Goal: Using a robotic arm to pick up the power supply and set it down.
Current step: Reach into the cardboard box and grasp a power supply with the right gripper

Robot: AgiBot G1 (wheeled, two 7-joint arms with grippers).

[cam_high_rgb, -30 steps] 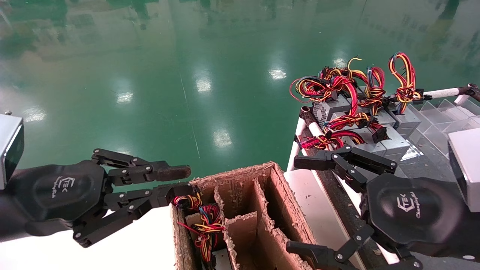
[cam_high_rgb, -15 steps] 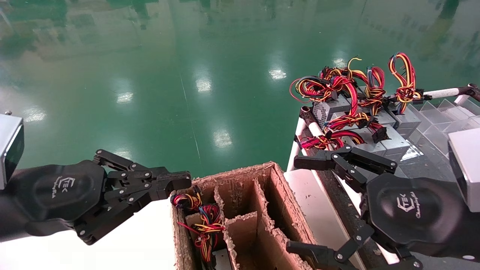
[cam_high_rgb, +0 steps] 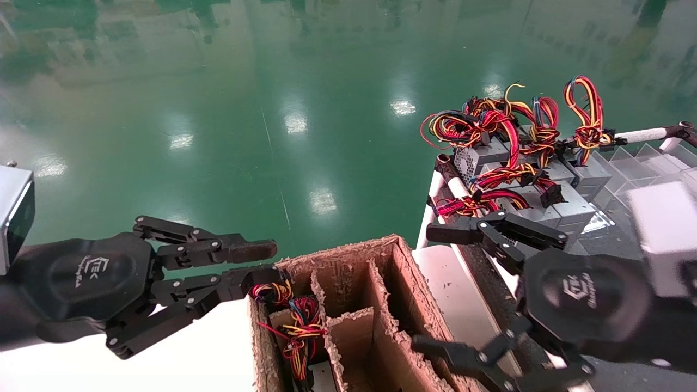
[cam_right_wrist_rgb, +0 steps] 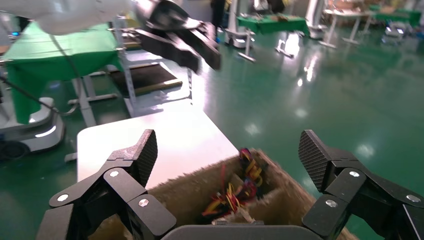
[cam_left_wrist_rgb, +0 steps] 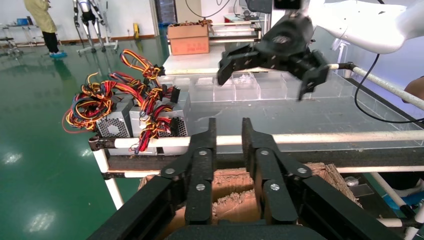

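Several grey power supplies [cam_high_rgb: 566, 204] with red, yellow and black wire bundles lie on the rack at the right; the left wrist view shows their vent faces [cam_left_wrist_rgb: 115, 125]. Another wire bundle [cam_high_rgb: 297, 326] sticks out of the left cell of the cardboard box [cam_high_rgb: 348, 253]. My right gripper [cam_high_rgb: 426, 288] hangs wide open beside the box's right wall, between box and rack, holding nothing. Its wrist view looks across the box at that bundle [cam_right_wrist_rgb: 235, 192] between its fingertips [cam_right_wrist_rgb: 227, 145]. My left gripper [cam_high_rgb: 272, 261] is at the box's left corner, slightly open and empty [cam_left_wrist_rgb: 229, 125].
A white table top [cam_high_rgb: 190, 354] lies left of the box. The rack has white tube rails [cam_high_rgb: 642, 133] and clear plastic dividers [cam_high_rgb: 631, 163]. Green floor [cam_high_rgb: 272, 109] stretches beyond. The box's other cells [cam_high_rgb: 354, 337] show only cardboard dividers.
The left gripper's fingers closed half a second ago and have parted again. The right gripper has shifted a little left and down toward the box and is blurred by motion.
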